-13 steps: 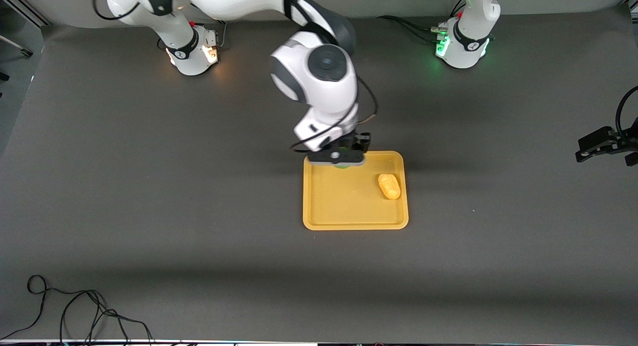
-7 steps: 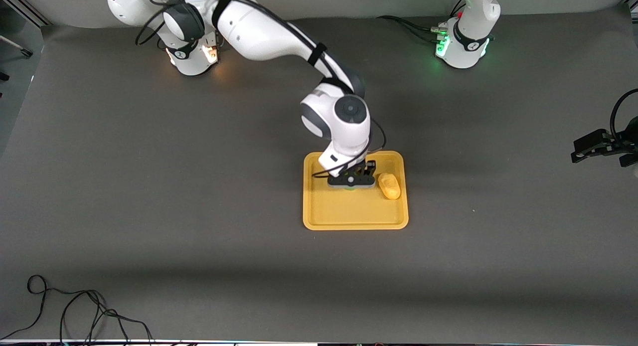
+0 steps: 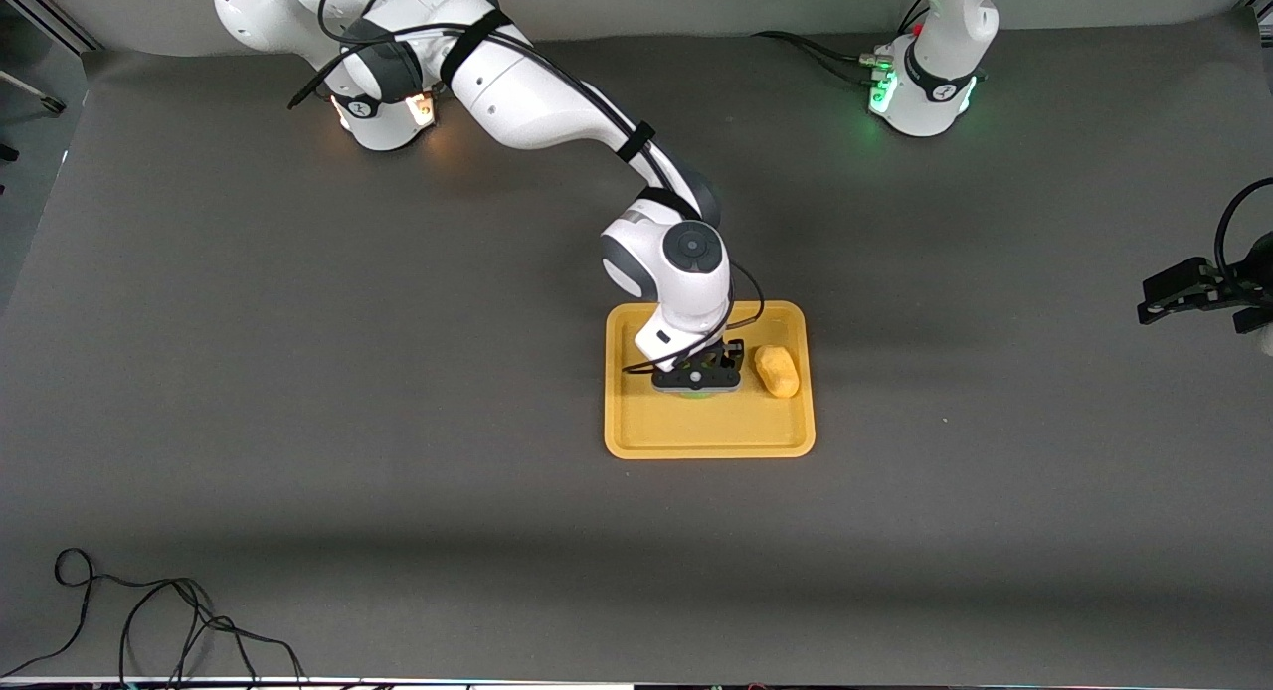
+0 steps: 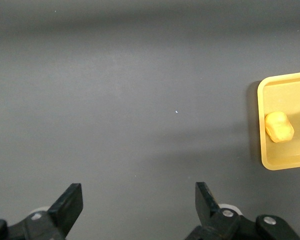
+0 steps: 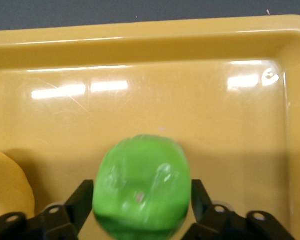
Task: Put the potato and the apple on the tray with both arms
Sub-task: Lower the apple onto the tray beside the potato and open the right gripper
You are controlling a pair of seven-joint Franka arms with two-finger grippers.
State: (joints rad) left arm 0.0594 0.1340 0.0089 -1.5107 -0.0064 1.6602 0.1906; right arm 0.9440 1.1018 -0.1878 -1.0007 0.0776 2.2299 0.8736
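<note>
The yellow-orange tray (image 3: 708, 449) lies mid-table. The potato (image 3: 777, 371) rests in it, toward the left arm's end. My right gripper (image 3: 698, 380) is low over the tray's middle, beside the potato, opening to release the green apple (image 5: 142, 185), with a finger on each side. The right wrist view shows the tray floor (image 5: 140, 100) just under the apple and the potato (image 5: 7, 190) at the edge. My left gripper (image 3: 1154, 302) waits open and empty over bare table at the left arm's end. Its wrist view (image 4: 139, 192) shows the tray (image 4: 285, 160) and potato (image 4: 279, 126) far off.
A dark grey mat (image 3: 298, 372) covers the table. A loose black cable (image 3: 149, 620) lies near the front edge at the right arm's end. The two arm bases (image 3: 383, 108) (image 3: 920, 93) stand along the table's back edge.
My right arm has come down and carried the apple from the tray's farther rim to its middle, beside the potato. The left gripper has barely shifted.
</note>
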